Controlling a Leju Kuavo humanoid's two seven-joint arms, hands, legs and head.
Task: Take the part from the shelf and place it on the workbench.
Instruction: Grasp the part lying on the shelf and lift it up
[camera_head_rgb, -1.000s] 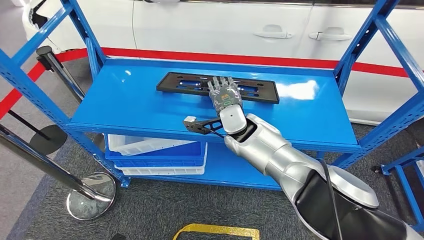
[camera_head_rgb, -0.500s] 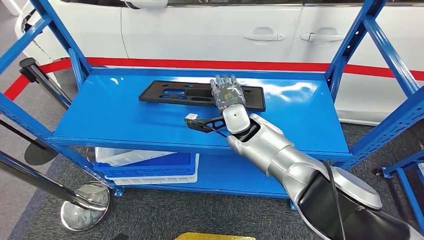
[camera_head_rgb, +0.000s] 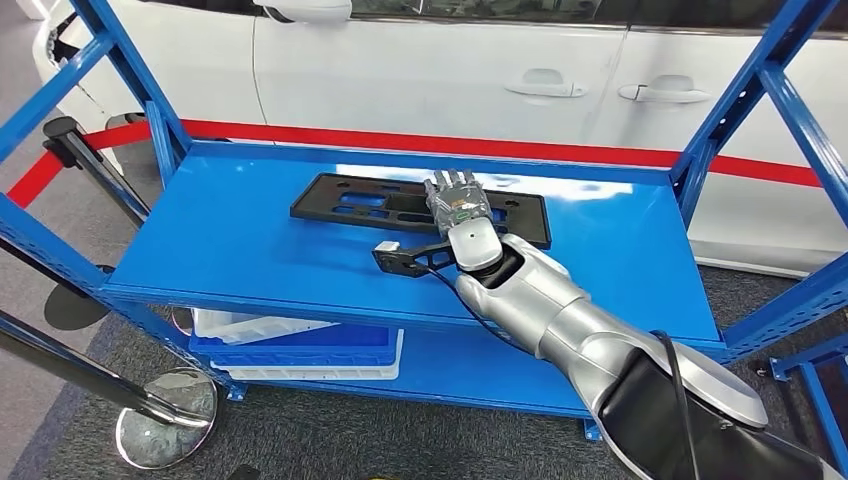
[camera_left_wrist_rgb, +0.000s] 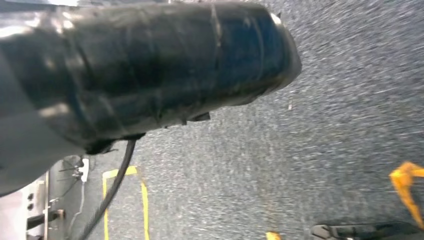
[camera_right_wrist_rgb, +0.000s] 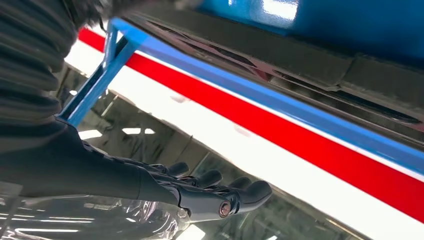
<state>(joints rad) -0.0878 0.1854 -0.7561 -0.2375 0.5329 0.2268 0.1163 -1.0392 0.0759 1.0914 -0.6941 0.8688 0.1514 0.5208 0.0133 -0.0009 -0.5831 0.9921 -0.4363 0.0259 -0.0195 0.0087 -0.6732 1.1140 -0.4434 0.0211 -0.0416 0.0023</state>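
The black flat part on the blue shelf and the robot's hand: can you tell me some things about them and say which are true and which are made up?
1. The black part lies flat on the top level of the blue shelf. True.
2. The right hand reaches over the black part, fingers stretched out. True.
3. The hand has lifted the part high above the shelf. False: the part lies on the shelf.
4. A white car stands behind the shelf. True.
5. The lower shelf holds a red bucket. False: blue and white bins sit there.
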